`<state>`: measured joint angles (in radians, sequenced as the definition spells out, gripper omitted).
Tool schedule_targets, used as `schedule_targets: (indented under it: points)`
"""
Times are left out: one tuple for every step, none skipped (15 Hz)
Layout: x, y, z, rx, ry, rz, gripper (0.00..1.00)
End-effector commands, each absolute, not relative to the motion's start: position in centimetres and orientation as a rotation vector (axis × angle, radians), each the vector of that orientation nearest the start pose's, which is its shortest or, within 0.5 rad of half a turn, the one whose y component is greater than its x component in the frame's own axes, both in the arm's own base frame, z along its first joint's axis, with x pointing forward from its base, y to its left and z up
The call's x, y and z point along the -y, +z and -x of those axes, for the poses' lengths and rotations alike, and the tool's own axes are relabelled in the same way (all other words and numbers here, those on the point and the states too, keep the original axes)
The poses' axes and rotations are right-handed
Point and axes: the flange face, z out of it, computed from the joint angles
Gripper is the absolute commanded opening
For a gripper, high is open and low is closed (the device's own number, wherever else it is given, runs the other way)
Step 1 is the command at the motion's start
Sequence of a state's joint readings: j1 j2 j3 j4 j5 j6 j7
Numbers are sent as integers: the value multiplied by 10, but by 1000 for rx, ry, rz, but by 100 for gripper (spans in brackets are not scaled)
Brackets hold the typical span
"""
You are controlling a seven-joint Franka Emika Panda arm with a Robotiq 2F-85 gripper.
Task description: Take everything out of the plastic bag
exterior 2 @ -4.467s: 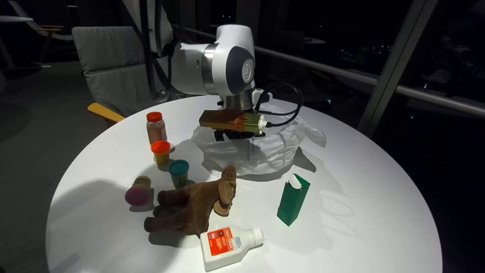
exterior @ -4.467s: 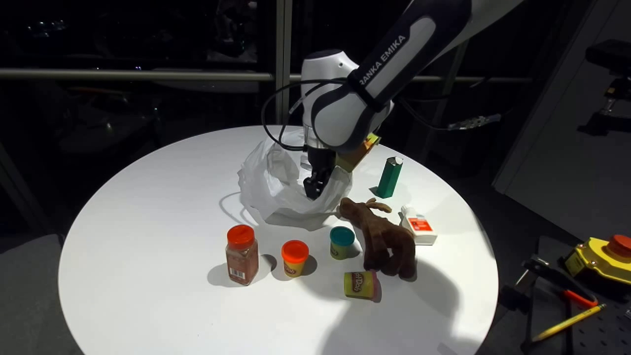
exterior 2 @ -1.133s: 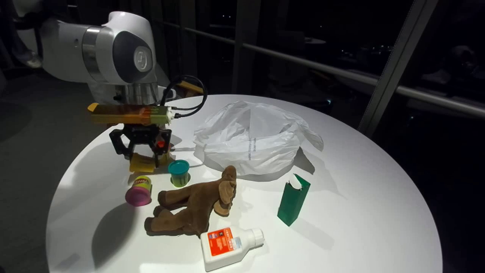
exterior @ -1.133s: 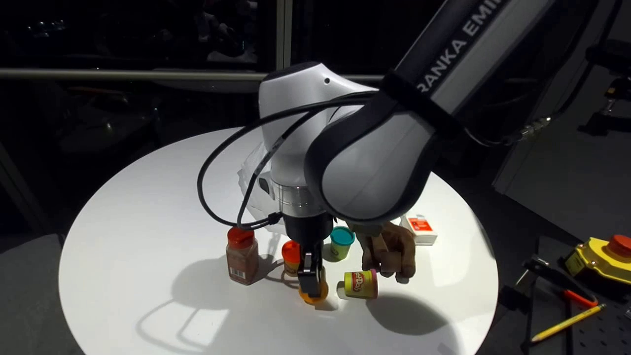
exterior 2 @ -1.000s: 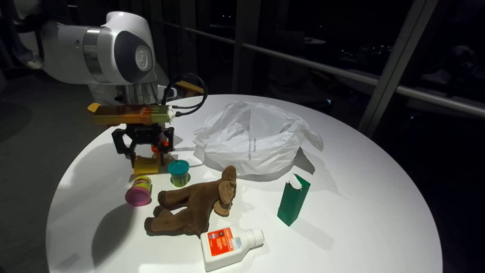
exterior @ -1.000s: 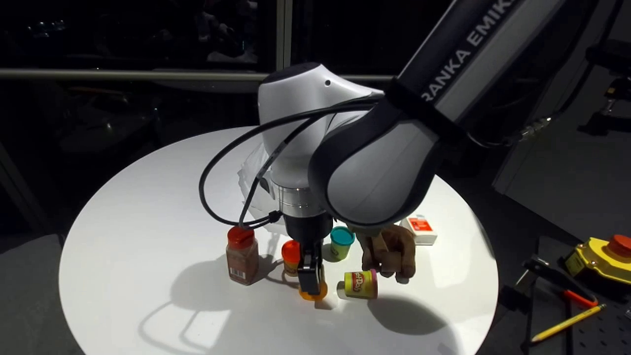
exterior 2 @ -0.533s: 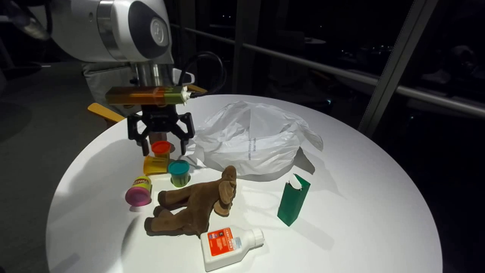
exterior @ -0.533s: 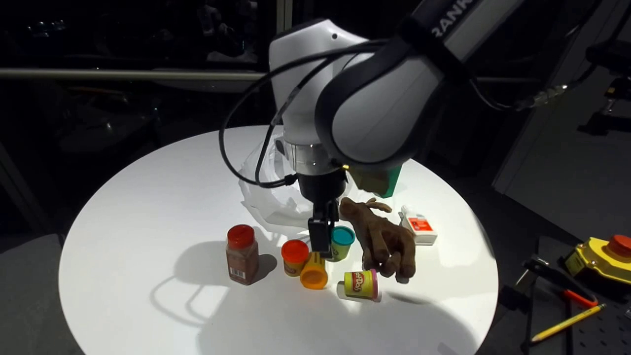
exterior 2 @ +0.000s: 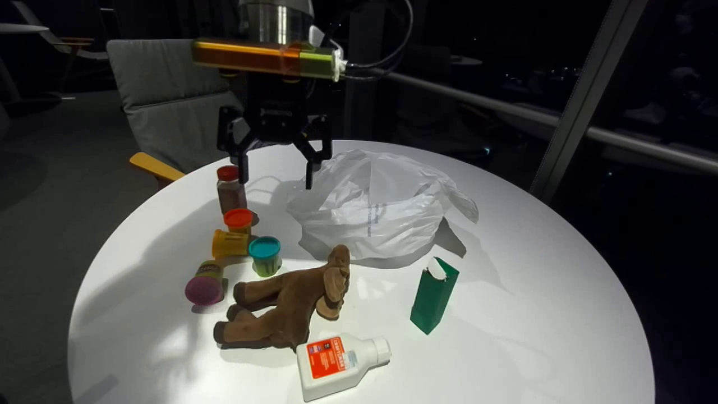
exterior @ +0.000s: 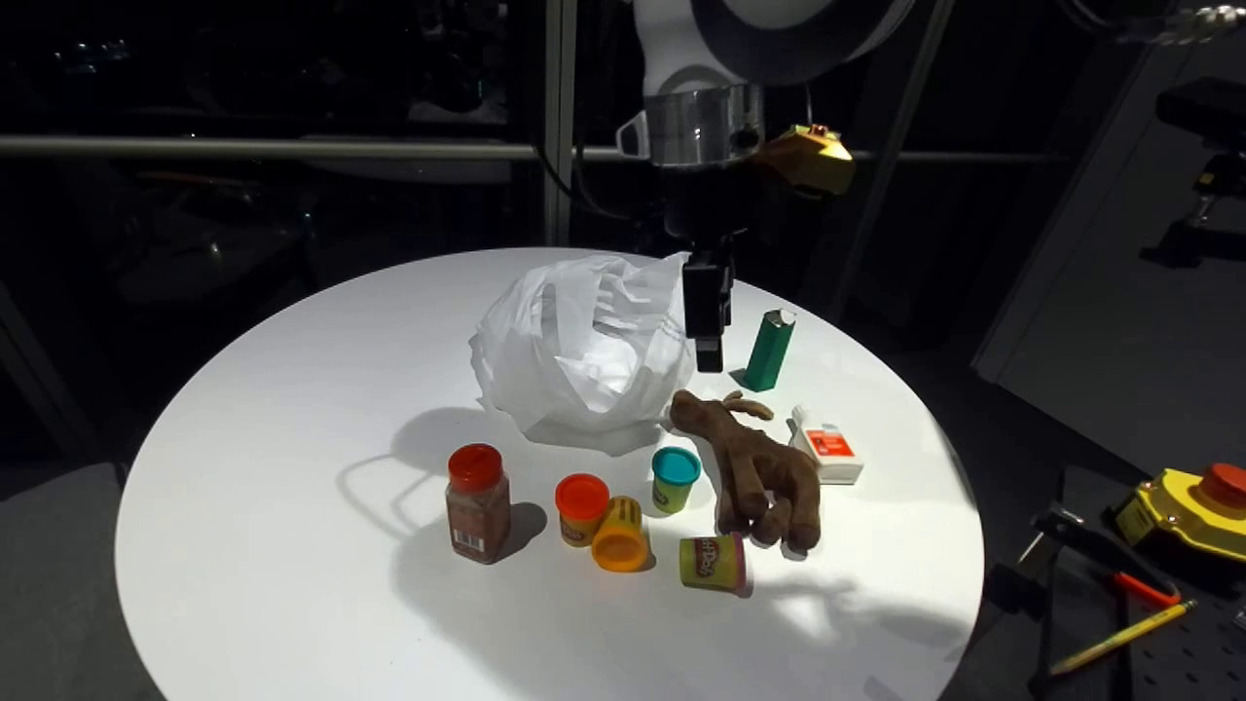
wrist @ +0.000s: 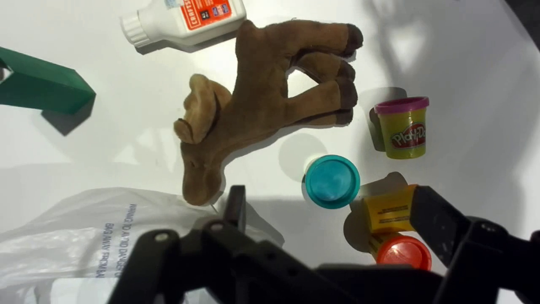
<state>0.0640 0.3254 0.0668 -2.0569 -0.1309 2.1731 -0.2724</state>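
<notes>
The plastic bag (exterior: 584,360), whitish and crumpled, stands with its mouth up; its inside is mostly hidden. My gripper (exterior 2: 276,177) hangs above the table beside the bag, jaws wide apart, nothing between them. Outside the bag lie a brown plush toy (wrist: 270,80), a white bottle with a red label (exterior 2: 336,362), a green box (exterior 2: 435,294) and a red-lidded jar (exterior: 478,506). Nearby are a teal-lidded tub (wrist: 332,181), a red-lidded tub (exterior: 582,506), an orange tub (exterior: 623,535) on its side touching it, and a pink-lidded tub (exterior: 713,563) on its side.
All of this rests on a round white table (exterior: 292,467), its edge curving around the items. Behind it run a window rail (exterior: 292,148) and a grey chair (exterior 2: 174,95). A yellow box with a red button (exterior: 1192,516) stands off the table.
From inside the bag, my gripper came over to the small tubs and set the orange tub down, letting go. Since then it has risen and moved back toward the bag.
</notes>
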Motion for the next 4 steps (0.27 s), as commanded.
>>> schedule_targets:
  points:
    - [-43, 290, -543, 720, 263, 2994, 100]
    - [-52, 277, -558, 734, 306, 3045, 100]
    - [-46, 281, -554, 720, 295, 3026, 100]
    - [-42, 283, -552, 713, 291, 3018, 100]
